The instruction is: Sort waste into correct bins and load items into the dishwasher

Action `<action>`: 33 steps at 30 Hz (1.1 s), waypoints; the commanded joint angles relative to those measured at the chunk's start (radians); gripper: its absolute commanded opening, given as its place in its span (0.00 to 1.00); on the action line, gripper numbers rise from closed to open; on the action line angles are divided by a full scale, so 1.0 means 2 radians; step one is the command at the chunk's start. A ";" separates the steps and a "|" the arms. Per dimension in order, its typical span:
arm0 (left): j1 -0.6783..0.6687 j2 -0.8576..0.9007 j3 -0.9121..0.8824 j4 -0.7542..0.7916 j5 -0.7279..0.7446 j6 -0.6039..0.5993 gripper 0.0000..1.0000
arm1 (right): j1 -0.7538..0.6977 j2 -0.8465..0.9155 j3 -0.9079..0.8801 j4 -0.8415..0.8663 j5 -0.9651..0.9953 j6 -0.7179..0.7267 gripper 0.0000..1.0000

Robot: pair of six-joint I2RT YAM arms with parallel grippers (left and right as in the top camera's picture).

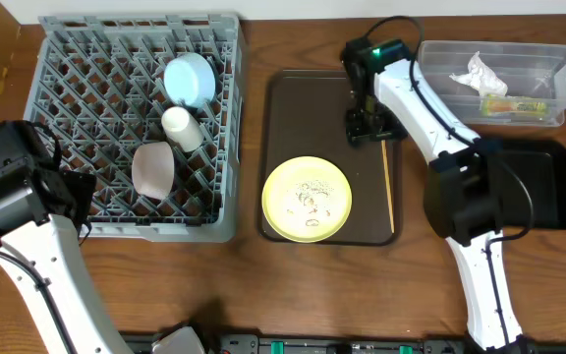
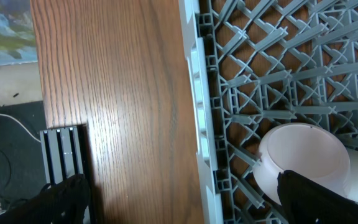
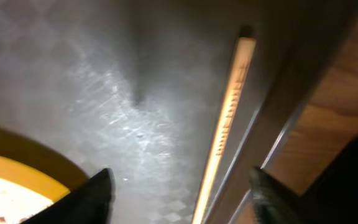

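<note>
Two pincers logged | left gripper (image 2: 182, 180): we see fingers spread wide, one over the pale pink cup (image 2: 303, 152) in the dish rack (image 2: 272, 74), contact unclear | right gripper (image 3: 179, 183): we see fingers apart, straddling the chopsticks (image 3: 229, 106) lying on the brown tray (image 3: 104, 93), not clamped

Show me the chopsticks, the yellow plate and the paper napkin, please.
chopsticks (image 1: 390, 187), overhead view, middle of the stick's length.
yellow plate (image 1: 277, 206), overhead view, bare left rim.
paper napkin (image 1: 481, 74), overhead view, centre of the crumpled paper.
</note>
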 commanded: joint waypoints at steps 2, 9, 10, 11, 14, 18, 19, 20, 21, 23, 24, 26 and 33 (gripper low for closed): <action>0.002 -0.003 0.005 -0.001 -0.005 -0.003 0.98 | -0.013 0.002 -0.011 0.006 0.001 -0.002 0.61; 0.002 -0.003 0.005 -0.001 -0.005 -0.003 0.98 | -0.014 0.002 -0.060 0.039 0.001 -0.002 0.56; 0.002 -0.003 0.005 -0.001 -0.005 -0.003 0.98 | -0.014 0.002 -0.067 0.044 -0.001 -0.002 0.56; 0.002 -0.003 0.005 -0.001 -0.005 -0.003 0.98 | -0.013 0.002 -0.081 0.058 -0.009 -0.002 0.53; 0.002 -0.003 0.005 -0.001 -0.005 -0.003 0.98 | -0.013 0.002 -0.097 0.072 -0.017 -0.002 0.45; 0.002 -0.003 0.005 -0.001 -0.005 -0.003 0.98 | -0.014 0.002 -0.117 0.089 -0.018 0.000 0.23; 0.002 -0.003 0.005 -0.001 -0.005 -0.003 0.98 | -0.013 0.002 -0.122 0.094 -0.020 0.001 0.16; 0.002 -0.003 0.005 -0.001 -0.005 -0.003 0.98 | -0.012 0.002 -0.128 0.101 -0.020 0.004 0.06; 0.002 -0.003 0.005 -0.001 -0.005 -0.003 0.98 | -0.011 0.002 -0.134 0.107 -0.020 0.004 0.01; 0.002 -0.003 0.005 -0.001 -0.005 -0.003 0.98 | -0.009 0.002 -0.141 0.114 -0.023 0.010 0.01; 0.002 -0.003 0.005 -0.001 -0.005 -0.003 0.98 | -0.008 0.002 -0.141 0.115 -0.029 0.009 0.01; 0.002 -0.003 0.005 -0.001 -0.005 -0.003 0.98 | -0.008 0.001 -0.135 0.113 -0.045 0.009 0.01; 0.002 -0.003 0.005 -0.001 -0.005 -0.003 0.98 | -0.010 -0.001 -0.013 0.034 -0.131 0.009 0.01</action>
